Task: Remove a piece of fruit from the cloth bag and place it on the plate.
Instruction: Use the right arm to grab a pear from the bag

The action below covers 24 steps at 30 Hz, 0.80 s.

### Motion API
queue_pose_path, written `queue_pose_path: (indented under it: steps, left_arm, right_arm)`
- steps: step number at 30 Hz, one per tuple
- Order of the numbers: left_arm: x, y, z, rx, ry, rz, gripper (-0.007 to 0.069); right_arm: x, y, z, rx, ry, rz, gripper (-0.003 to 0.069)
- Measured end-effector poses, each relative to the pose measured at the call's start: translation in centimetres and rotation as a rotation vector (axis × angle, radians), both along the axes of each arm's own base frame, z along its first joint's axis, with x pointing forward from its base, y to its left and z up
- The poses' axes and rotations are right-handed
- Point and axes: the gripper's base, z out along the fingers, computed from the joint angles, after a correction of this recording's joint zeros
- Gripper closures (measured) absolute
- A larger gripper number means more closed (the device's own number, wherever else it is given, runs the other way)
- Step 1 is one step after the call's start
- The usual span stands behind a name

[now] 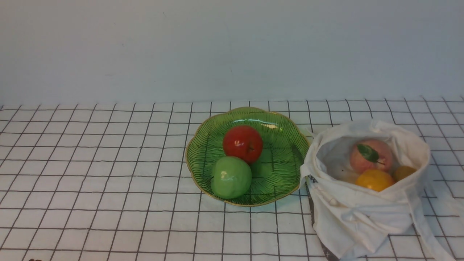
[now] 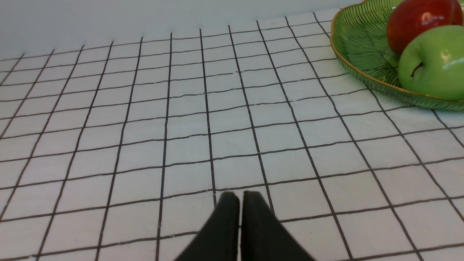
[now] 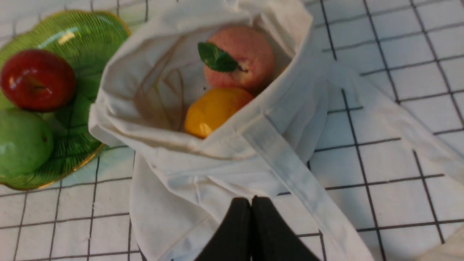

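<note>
The glossy orange-yellow round fruit point(image 1: 375, 180), smooth and shiny, sits in the open mouth of the soft off-white cloth bag point(image 1: 359, 217), at six o'clock of a pink peach with a green leaf point(image 1: 371, 156), its lower part hidden by the bag's near rim. The bag lies at three o'clock of the glossy green scalloped plate point(image 1: 286, 170), which carries a red apple point(image 1: 243, 144) and a green apple point(image 1: 231, 177). Both my left gripper point(image 2: 240, 197) and my right gripper point(image 3: 251, 203) have their black fingers pressed together, holding nothing.
</note>
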Motion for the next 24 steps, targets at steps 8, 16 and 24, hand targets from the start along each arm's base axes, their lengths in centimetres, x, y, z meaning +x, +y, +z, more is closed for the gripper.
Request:
queue_pose_path:
  steps: [8, 16, 24]
  left_arm:
    - [0.0, 0.0, 0.0, 0.000, 0.000, 0.000, 0.0632]
    - [0.0, 0.0, 0.0, 0.000, 0.000, 0.000, 0.0632]
    - [0.0, 0.0, 0.0, 0.000, 0.000, 0.000, 0.0632]
  right_arm:
    - [9.9, 1.5, -1.2, 0.018, 0.214, 0.194, 0.0506]
    - [16.7, 4.1, -5.4, -0.079, 0.381, 0.365, 0.0145]
    - [18.3, 5.5, -8.2, -0.231, 0.513, 0.337, -0.0026]
